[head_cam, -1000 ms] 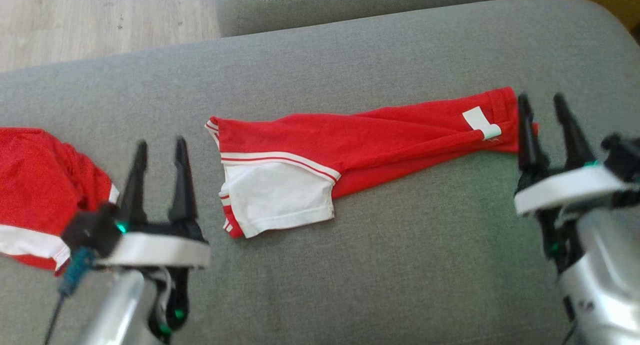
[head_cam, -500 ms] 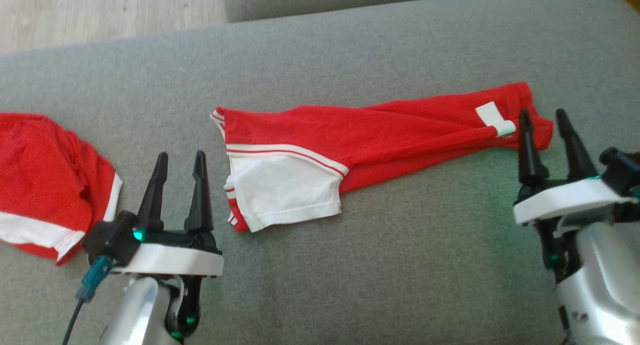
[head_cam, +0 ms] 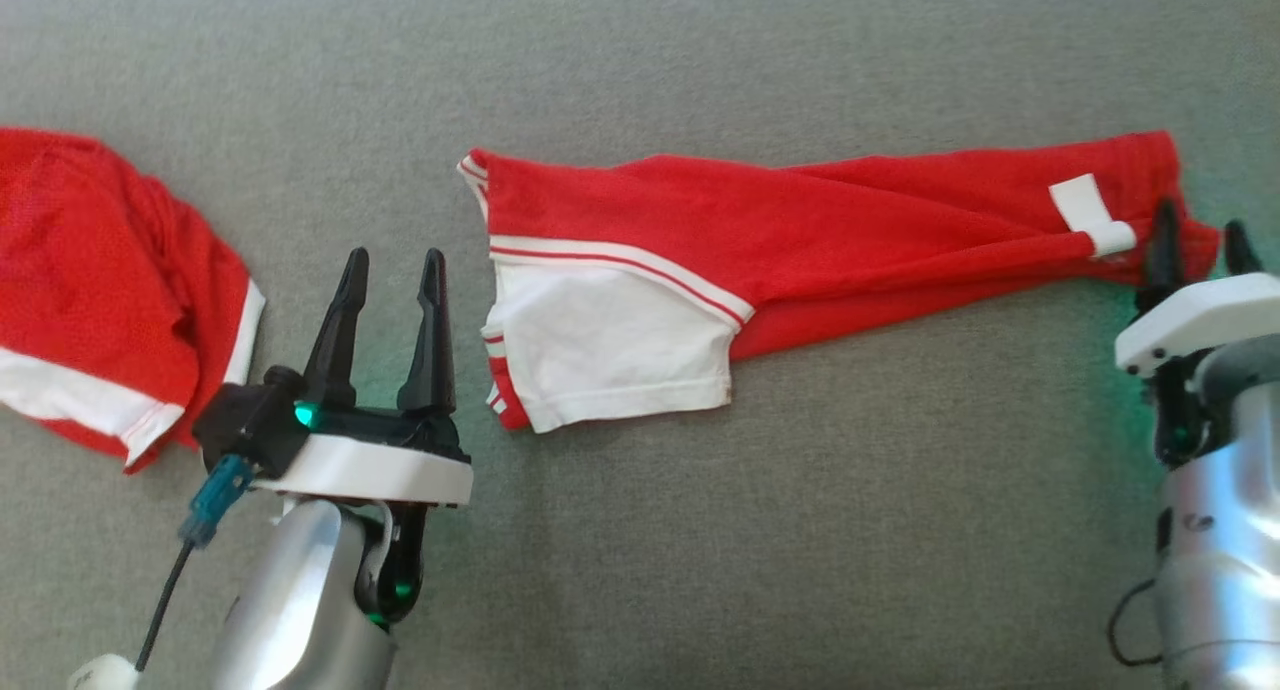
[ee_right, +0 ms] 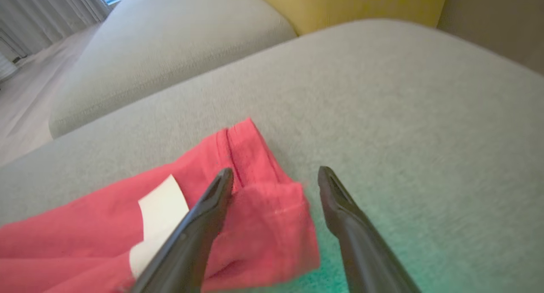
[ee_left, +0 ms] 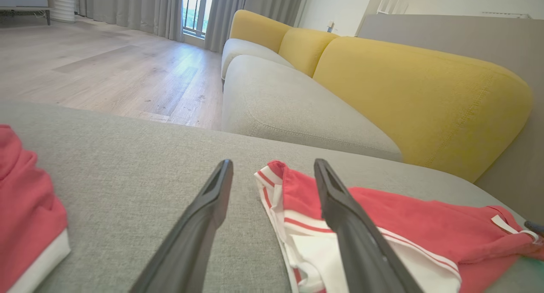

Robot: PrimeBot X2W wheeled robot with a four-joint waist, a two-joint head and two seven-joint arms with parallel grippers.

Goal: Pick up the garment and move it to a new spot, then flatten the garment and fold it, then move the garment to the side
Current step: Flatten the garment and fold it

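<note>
Red jersey (head_cam: 850,220) lies long across the middle of the grey cushion (head_cam: 800,550). Over that cushion my 2 grippers gape, empty: left gripper (head_cam: 394,260) beside the white sleeve (head_cam: 610,345), right gripper (head_cam: 1200,225) at the opposite end. I'd pinch every layer

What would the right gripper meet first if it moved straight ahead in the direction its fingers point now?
Most likely the red garment: its end corner lies between the fingers of the open right gripper in the right wrist view. Beyond it lies grey cushion. The height above the fabric is unclear.
</note>
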